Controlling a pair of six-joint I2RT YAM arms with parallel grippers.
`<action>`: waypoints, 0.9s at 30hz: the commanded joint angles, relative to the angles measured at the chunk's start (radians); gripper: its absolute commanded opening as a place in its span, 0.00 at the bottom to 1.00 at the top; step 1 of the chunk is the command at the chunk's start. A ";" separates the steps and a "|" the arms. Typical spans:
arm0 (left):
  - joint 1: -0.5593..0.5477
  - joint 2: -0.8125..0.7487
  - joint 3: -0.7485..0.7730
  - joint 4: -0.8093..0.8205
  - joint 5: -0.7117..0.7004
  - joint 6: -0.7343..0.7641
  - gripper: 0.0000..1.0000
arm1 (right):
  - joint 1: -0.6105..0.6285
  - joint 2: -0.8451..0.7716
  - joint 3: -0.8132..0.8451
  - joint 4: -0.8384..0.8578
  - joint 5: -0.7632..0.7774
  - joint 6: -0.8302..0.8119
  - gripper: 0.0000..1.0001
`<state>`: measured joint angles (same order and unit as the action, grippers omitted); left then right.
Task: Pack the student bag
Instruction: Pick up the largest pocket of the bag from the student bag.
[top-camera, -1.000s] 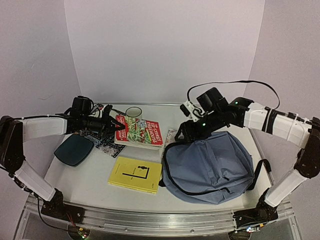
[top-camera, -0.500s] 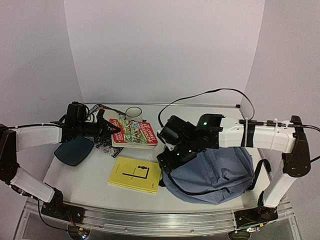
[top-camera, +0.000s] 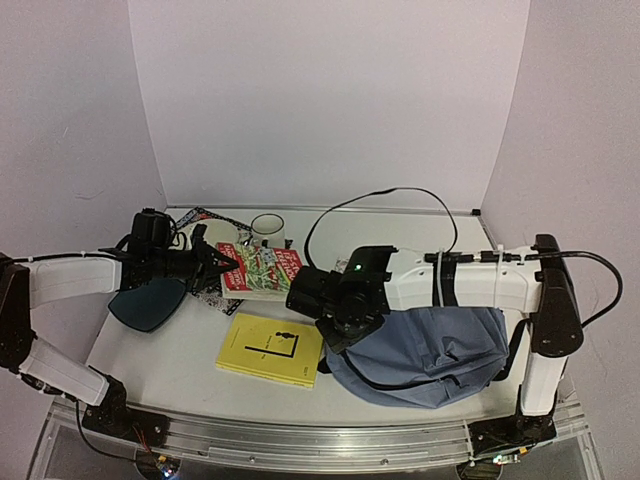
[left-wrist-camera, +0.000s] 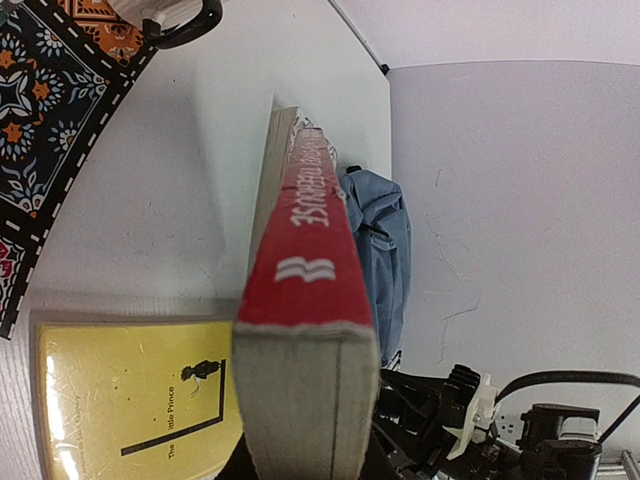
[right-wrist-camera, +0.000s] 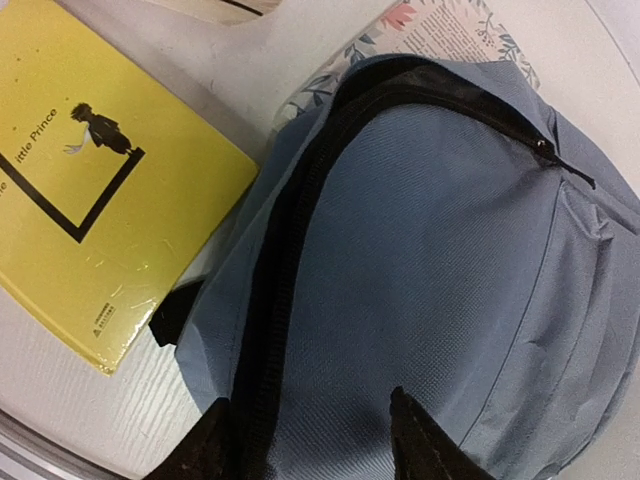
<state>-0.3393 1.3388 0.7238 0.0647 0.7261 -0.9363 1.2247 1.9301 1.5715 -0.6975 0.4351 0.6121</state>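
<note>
The student bag (top-camera: 440, 345) lies flat at the right, blue-grey, with its dark zipper (right-wrist-camera: 285, 250) running along its left side. My right gripper (top-camera: 326, 322) hovers low over the bag's left end. Its jaws stand open, one fingertip (right-wrist-camera: 213, 442) at the zipper and the other over plain fabric (right-wrist-camera: 450, 260). Nothing is pinched between them. My left gripper (top-camera: 228, 266) is shut on the near end of a red book (top-camera: 262, 270). The book's spine (left-wrist-camera: 318, 220) points towards the bag (left-wrist-camera: 380, 235); the book hides the fingers.
A yellow book (top-camera: 272, 348) lies next to the bag's left edge (right-wrist-camera: 90, 190). A floral book (right-wrist-camera: 445, 30) peeks from under the bag's top. A white mug (top-camera: 267, 229) stands at the back. At the left are a dark teal tray (top-camera: 148, 302) and a patterned placemat (left-wrist-camera: 50, 110).
My right arm has swung from the bag's far top edge to the left and down, to its left end. Its jaws widened, then narrowed. The left gripper drew the red book slightly left.
</note>
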 joint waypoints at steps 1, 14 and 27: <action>-0.001 -0.055 0.006 0.086 0.034 0.010 0.00 | -0.001 -0.019 0.035 -0.144 0.094 0.015 0.41; -0.063 -0.059 0.028 0.087 0.126 -0.038 0.00 | -0.001 -0.123 0.147 -0.227 0.260 0.031 0.00; -0.215 -0.019 0.107 0.101 0.137 -0.117 0.00 | -0.008 -0.218 0.179 0.007 0.392 -0.052 0.00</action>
<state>-0.5335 1.3289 0.7494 0.0643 0.8223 -1.0222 1.2106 1.7546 1.7145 -0.8181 0.7494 0.5980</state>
